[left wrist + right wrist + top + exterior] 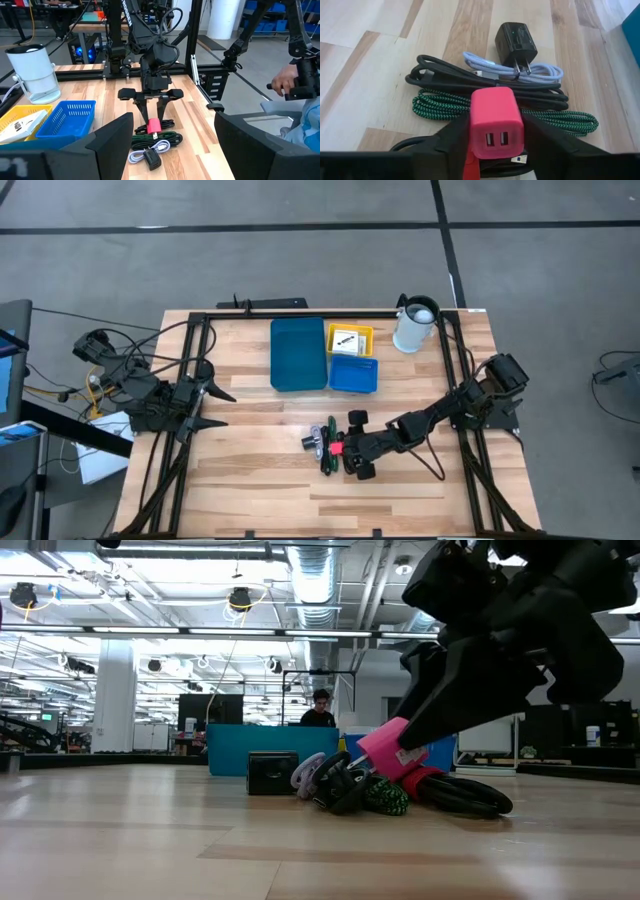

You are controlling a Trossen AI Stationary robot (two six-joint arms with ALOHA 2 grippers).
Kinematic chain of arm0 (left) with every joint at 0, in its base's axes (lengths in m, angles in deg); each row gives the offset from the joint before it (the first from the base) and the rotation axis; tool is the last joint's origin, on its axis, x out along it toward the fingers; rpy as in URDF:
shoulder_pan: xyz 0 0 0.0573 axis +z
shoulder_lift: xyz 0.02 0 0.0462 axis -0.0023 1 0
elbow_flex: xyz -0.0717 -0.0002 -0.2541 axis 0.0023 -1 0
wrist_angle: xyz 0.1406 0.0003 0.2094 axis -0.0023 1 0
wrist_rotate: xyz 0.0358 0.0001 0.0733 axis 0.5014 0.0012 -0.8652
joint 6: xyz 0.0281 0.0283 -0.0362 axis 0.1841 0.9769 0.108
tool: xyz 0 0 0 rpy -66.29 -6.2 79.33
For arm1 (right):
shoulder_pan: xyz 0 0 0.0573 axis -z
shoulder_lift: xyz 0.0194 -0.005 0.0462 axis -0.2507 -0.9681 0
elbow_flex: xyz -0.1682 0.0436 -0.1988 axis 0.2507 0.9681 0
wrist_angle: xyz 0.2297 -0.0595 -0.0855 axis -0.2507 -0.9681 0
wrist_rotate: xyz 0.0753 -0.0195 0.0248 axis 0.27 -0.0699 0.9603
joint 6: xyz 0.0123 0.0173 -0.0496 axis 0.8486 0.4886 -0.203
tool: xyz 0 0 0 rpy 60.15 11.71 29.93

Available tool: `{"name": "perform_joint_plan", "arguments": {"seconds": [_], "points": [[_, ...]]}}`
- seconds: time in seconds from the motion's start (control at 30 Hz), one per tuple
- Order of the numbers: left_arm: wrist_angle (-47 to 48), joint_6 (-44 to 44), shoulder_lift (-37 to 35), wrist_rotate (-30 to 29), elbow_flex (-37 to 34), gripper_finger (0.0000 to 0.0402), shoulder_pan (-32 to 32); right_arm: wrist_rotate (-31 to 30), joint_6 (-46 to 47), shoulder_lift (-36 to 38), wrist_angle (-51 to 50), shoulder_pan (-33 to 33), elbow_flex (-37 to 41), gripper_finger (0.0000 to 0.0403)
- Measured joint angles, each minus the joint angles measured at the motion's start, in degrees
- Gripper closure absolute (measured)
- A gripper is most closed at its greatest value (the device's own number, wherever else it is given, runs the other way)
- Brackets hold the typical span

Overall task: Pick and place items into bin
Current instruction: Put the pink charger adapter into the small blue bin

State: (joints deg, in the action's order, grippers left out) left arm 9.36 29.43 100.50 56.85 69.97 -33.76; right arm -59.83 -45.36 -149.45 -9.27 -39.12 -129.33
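Wooden slats make up the surface (250, 480) I am working over, with a large workshop hall stretching behind it in the low view. My right end effector (496, 131) is down near the middle front of the surface, its two fingers clamped on the sides of a red charger block (496, 121) with two USB ports facing the wrist camera. From the low view the red block looks tilted and lifted at one end above the pile. Just beyond it lie the coiled cables: a black cable (470, 82), a green braided cable (445, 106) and a pale lilac cable (520, 70), with a black plug adapter (516, 42) at the far side of the bundle. The bin sits well apart toward the back of the surface: a long teal tray (298, 354), a small yellow tray (350, 338) holding a white card, and a small blue tray (354, 374). A white jug (414, 326) stands beside them. My left end effector (218, 408) waits at the left edge, fingers spread wide, holding nothing.
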Motion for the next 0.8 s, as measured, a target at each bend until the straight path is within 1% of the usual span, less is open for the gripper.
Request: {"name": "perform_joint_plan", "arguments": {"seconds": [0.1,0.23,0.4,0.47,0.63,0.8], "points": [[0.0,0.0,0.0,0.01,0.0,0.0133,0.01,-0.02,-0.02,0.0,0.04,0.0,0.0,0.026],[-0.02,0.0,0.0,0.0,0.0,0.0133,0.02,-0.02,0.01,0.0,0.31,0.0,0.02,0.0261],[-0.02,0.0,0.0,0.02,0.0,0.0133,0.02,-1.37,0.05,0.03,1.18,0.0,0.04,0.0229],[-0.05,0.0,0.0,0.02,0.0,0.0133,0.0,-1.5,0.07,0.09,1.22,0.0,0.04,0.0228],[-0.05,0.0,0.0,0.04,0.0,0.0133,0.01,-1.52,-0.1,0.13,1.25,0.0,0.04,0.0268],[-0.05,0.02,0.0,0.04,0.0,0.0133,0.0,-1.54,-0.43,0.17,1.25,0.0,0.04,0.0269]]}}
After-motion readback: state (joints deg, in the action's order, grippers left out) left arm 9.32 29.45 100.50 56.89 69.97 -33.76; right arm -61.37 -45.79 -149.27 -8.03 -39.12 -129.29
